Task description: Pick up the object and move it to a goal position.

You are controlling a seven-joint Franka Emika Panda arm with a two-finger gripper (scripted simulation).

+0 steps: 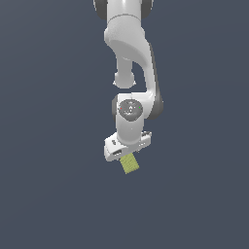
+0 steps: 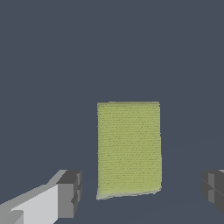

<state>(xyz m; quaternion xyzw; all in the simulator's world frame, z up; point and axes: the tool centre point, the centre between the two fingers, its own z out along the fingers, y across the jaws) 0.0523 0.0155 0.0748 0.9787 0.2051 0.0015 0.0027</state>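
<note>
**Open pincer poised over a small yellow-green block**

While the white Panda arm [image 1: 131,58] reaches down from above against a plain slate-grey ground, its gripper [image 1: 127,148] hangs directly over the yellow-green block [image 1: 130,164], which pokes out just beneath it. From the wrist view, left to right: one dark finger pad [image 2: 70,192], a clear gap, the block [image 2: 128,148], another gap, the second pad [image 2: 213,189]. The jaws stand wide apart, touching nothing and holding nothing. With its finely gridded faces, the block looks rigid, light and not slippery; gripping across its two long sides seems the best hold.
</note>
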